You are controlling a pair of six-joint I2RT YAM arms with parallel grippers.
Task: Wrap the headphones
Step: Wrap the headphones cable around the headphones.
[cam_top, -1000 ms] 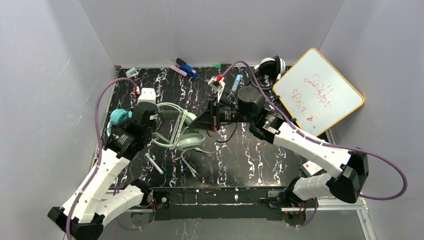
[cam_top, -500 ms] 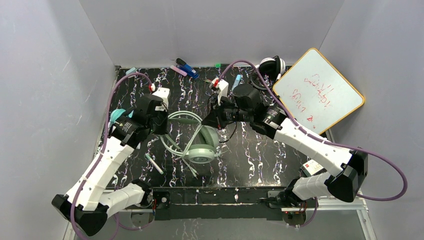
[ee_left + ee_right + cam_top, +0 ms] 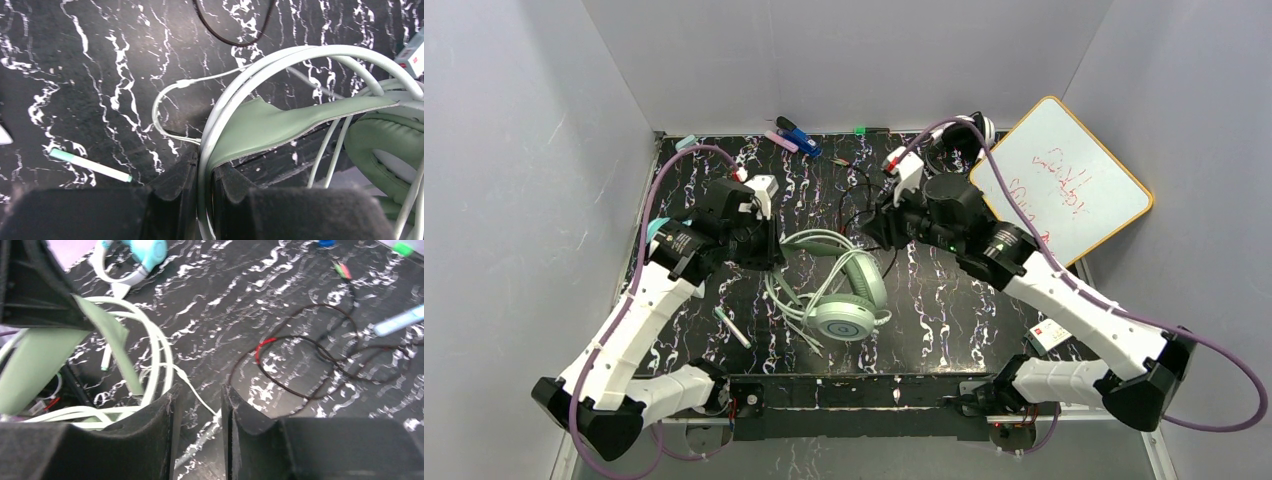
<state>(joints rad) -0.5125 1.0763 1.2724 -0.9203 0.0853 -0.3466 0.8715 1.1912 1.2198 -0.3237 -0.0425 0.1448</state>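
Observation:
The mint-green headphones (image 3: 842, 292) hang from my left gripper above mid-table with their pale cable (image 3: 789, 310) looped beside them. My left gripper (image 3: 769, 250) is shut on their headband (image 3: 280, 120), pinched between the fingers (image 3: 175, 175). My right gripper (image 3: 876, 226) is open by a narrow gap just right of the band; in its wrist view (image 3: 197, 395) the pale cable (image 3: 192, 382) runs under the gap. The teal headphones (image 3: 656, 232) sit at the left, partly behind my left arm, and also show in the right wrist view (image 3: 145, 250). The black-and-white headphones (image 3: 964, 130) are at the back; their thin black cable (image 3: 320, 355) sprawls on the table.
A whiteboard (image 3: 1059, 180) leans at the back right. Several markers (image 3: 796, 137) lie at the back edge. A pale pen (image 3: 732, 327) lies near the front left and shows in the left wrist view (image 3: 90, 165). A light-blue marker (image 3: 400, 320) lies by the black cable.
My left gripper has carried the mint-green headband right, toward the table's middle. My right gripper has drawn back to the right, away from the ear cup, and now stands open.

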